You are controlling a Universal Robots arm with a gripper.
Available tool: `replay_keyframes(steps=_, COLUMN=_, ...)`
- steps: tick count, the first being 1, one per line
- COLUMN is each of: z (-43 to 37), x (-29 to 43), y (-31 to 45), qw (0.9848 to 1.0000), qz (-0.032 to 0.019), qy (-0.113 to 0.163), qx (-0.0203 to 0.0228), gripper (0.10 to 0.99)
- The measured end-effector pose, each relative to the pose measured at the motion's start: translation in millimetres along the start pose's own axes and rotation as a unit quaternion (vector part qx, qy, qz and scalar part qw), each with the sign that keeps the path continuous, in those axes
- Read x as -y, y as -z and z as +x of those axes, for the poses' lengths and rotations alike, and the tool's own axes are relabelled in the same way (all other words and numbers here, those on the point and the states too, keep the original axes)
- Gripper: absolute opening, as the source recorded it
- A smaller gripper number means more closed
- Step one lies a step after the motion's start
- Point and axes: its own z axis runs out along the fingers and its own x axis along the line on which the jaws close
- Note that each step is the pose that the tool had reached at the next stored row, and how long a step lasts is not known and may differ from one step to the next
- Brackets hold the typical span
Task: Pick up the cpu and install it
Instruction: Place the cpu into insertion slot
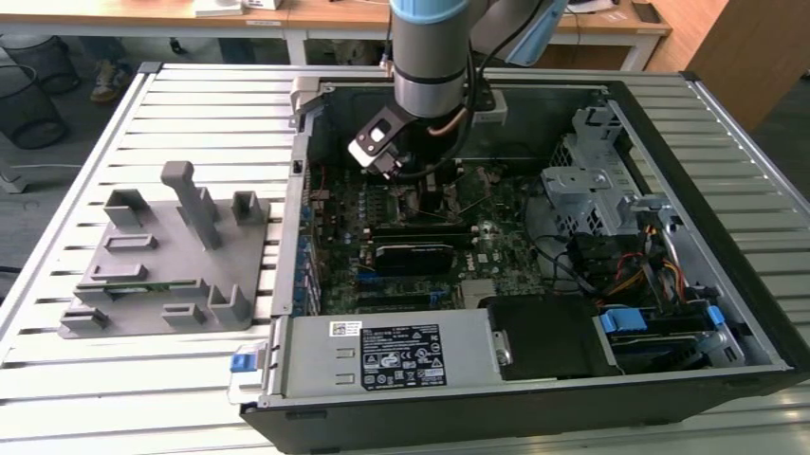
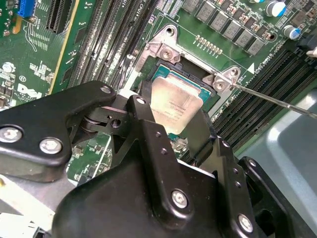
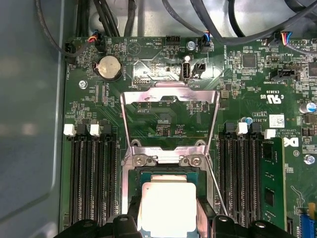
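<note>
The cpu (image 3: 166, 206), a flat square silver-topped chip, sits in the black-framed socket (image 2: 168, 63), at ten o'clock from the open black computer case's (image 1: 570, 403) middle in the exterior view. The black gripper (image 2: 171, 118) pinches its opposite edges. It should stay level, with corners matched and no downward force.

silver-white cpu (image 3: 166, 202), green motherboard (image 3: 247, 84), grey fixture (image 1: 165, 261)

Slatted metal table (image 1: 203, 104) carries open computer case (image 1: 506, 417), side panel off. Green motherboard (image 1: 506, 251) lies flat inside. Silver power supply (image 1: 379, 351) sits along case edge nearest camera, metal drive cage (image 1: 589, 185) toward exterior view's right. Grey plastic fixture (image 1: 165, 265) with upright blocks stands beside case, on exterior view's left. Wire baskets (image 1: 26, 95) on floor beyond. First wrist view: round coin battery (image 3: 108, 66), two banks of black memory slots (image 3: 91, 173).
</note>
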Motion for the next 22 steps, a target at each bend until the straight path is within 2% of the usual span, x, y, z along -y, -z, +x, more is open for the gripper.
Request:
replay_keyframes(steps=16, z=0.3, x=0.1, y=-2.9, qw=1.0000, qz=-0.0002, qy=0.000, qx=-0.0002, gripper=0.533)
replay_keyframes(steps=17, z=0.2, x=0.2, y=-2.7, qw=1.0000, qz=0.0000, qy=0.000, qx=0.0000, gripper=0.600)
replay_keyframes(steps=22, z=0.2, x=0.1, y=-0.8, qw=1.0000, qz=0.0000, qy=0.000, qx=0.0000, gripper=0.600)
